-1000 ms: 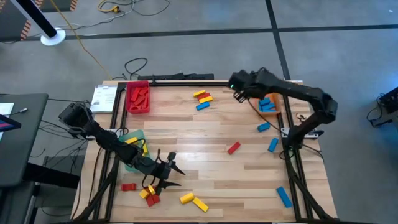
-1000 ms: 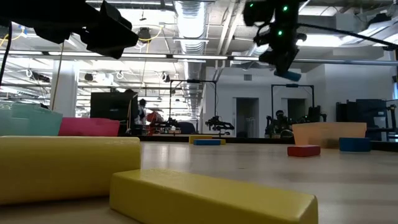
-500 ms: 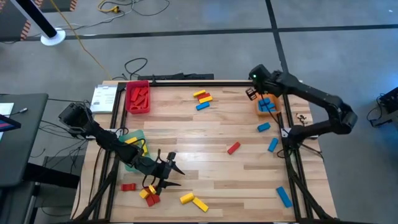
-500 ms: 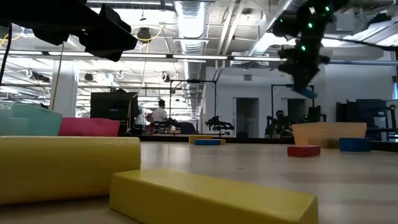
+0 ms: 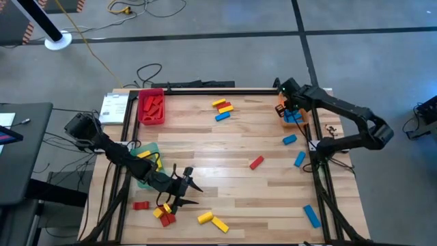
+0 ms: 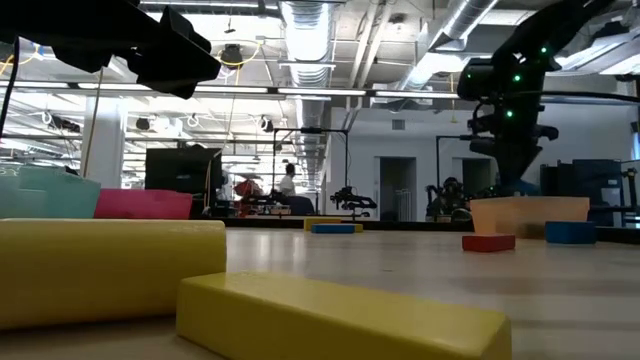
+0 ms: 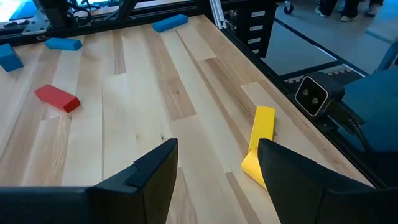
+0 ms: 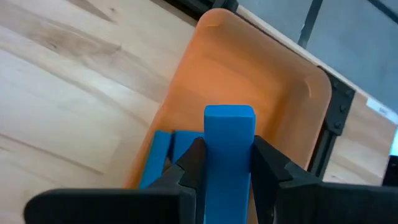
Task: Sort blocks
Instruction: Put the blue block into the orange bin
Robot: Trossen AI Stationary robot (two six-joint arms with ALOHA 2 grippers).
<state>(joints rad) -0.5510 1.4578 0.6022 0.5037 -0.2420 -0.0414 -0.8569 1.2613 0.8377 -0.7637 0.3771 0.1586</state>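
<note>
Right wrist view: blue block (image 8: 229,146) clamped upright between the right gripper (image 8: 228,163) fingers, directly above the orange tray (image 8: 249,74); more blue blocks (image 8: 163,155) lying in the tray below. High view: same gripper (image 5: 285,102) at upper right of the frame, over the orange tray (image 5: 282,113) at the table's right edge. Loose blue blocks (image 5: 289,140) right of centre and at lower right; one red block (image 5: 256,162) near centre; mixed cluster (image 5: 222,108) at upper centre; red tray (image 5: 151,107) with red blocks at upper left. Left gripper (image 5: 183,193) at lower left, jaws spread and empty, beside a red-and-yellow pile (image 5: 164,214); yellow blocks (image 5: 213,221) lower centre; green tray (image 5: 145,162) under the left arm. Left wrist view: fingers (image 7: 155,174) apart, nothing between, yellow block (image 7: 259,147) just beyond.
</note>
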